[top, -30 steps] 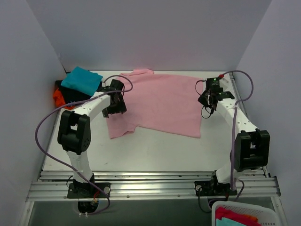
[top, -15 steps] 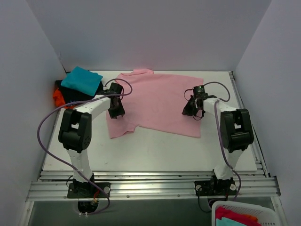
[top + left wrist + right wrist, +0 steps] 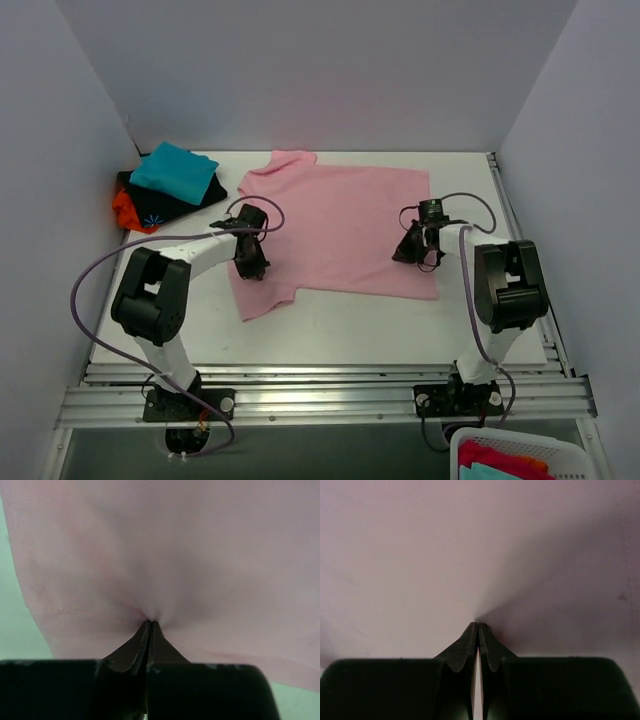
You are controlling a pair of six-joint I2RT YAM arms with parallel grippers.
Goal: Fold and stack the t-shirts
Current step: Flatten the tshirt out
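The light-pink t-shirt [image 3: 340, 220] lies spread flat mid-table, a sleeve at the back left. My left gripper [image 3: 252, 266] is low over its left side near the front sleeve. In the left wrist view it [image 3: 151, 623] is shut on a pinch of pink cloth [image 3: 165, 550], with folds running out from the tips. My right gripper [image 3: 405, 252] is down on the shirt's right part. The right wrist view shows it [image 3: 478, 625] shut, with pink cloth [image 3: 470, 545] puckered at the tips. Folded t-shirts are stacked at the back left: teal [image 3: 176, 170] on black with a blue starburst [image 3: 160, 210] on orange-red [image 3: 122, 208].
A white basket [image 3: 520, 462] holding red and teal cloth sits below the table's front right corner. Grey walls close in the table on three sides. An aluminium rail [image 3: 320, 395] runs along the near edge between the arm bases.
The left gripper has closed on the pink shirt. The right gripper came down onto the shirt's right side, and the whole shirt has slid a little toward the front.
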